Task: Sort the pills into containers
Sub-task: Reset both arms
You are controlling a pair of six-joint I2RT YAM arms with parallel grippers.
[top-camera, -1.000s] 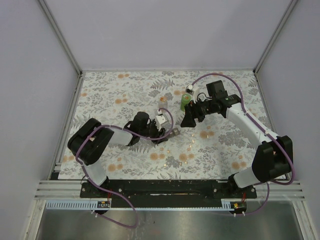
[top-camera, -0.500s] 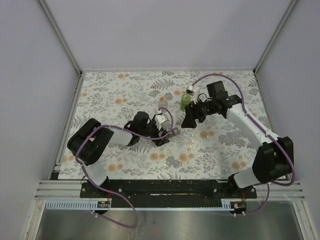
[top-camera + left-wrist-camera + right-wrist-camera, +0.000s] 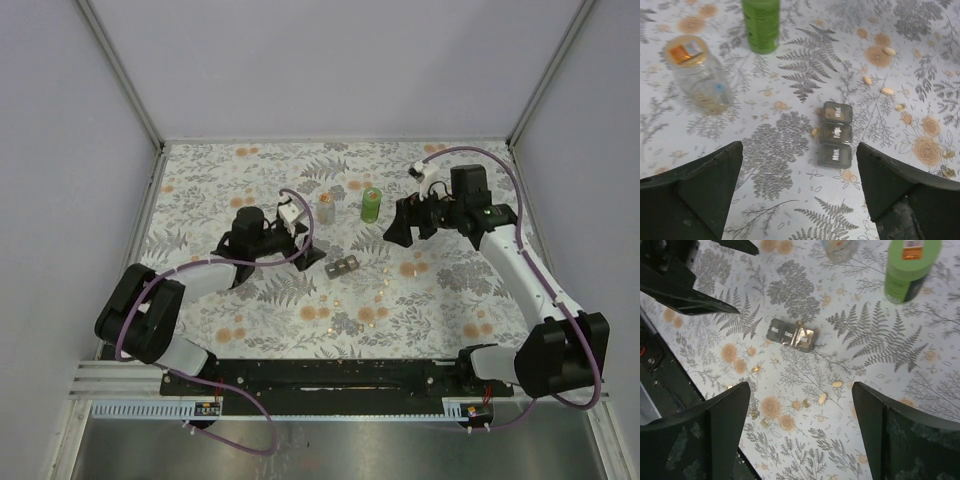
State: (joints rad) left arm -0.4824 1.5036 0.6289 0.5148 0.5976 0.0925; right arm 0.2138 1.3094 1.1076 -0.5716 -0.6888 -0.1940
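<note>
Top view: L gripper (image 3: 303,243) has its fingers spread wide with nothing between them. It is raised, just left of the organiser (image 3: 346,266), which lies flat mid-table (image 3: 220,180). R gripper (image 3: 398,226) is also spread and empty, just right of the green bottle (image 3: 372,204). The clear bottle (image 3: 326,208) stands beside the green one, and both are behind the organiser.

L wrist: the organiser (image 3: 836,134) is a 3-cell strip marked Mon/Tue/Wed, lids look shut. Loose pills (image 3: 887,91) lie scattered to its right, and one sits against its left edge. The clear bottle (image 3: 697,72) has an orange cap, and the green bottle (image 3: 761,22) is farther back.

R wrist: the organiser (image 3: 791,335) is ahead-left, with more pills (image 3: 837,384) nearer the cam and well apart from each other.

Handling, my guess: the pills are tiny, light, hard and smooth, so prob. they skid or flip if clipped off-centre. Best to come straight down and pinch across the short width. The organiser is light plastic and will likely slide if bumped.
</note>
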